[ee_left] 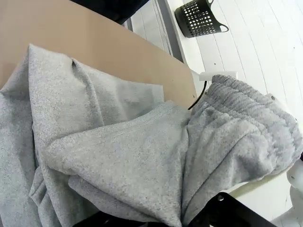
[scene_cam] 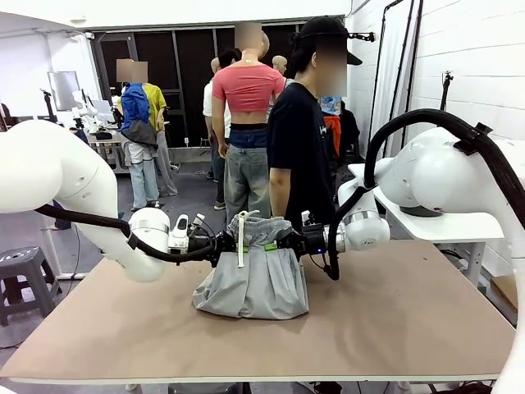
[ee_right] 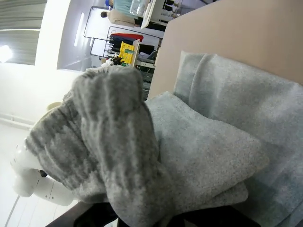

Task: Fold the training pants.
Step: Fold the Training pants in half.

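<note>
training pants [scene_cam: 253,275] of soft, heathered light grey fleece hang bunched between the two grippers, waistband end lifted above the middle of the brown table [scene_cam: 394,320] while the lower folds spread in a rounded heap on its matte surface. the left gripper [scene_cam: 232,245] is clamped tight on the fabric at the picture-left side of the waist, the right gripper [scene_cam: 277,244] pinched shut on the opposite side, both at about the same height. a flat white drawstring [scene_cam: 241,240] dangles down the front. in the left wrist view the ribbed, gathered elastic waistband [ee_left: 255,106] curls in thick ridges; a black perforated basket [ee_left: 199,18] sits on the white side table beyond.
</note>
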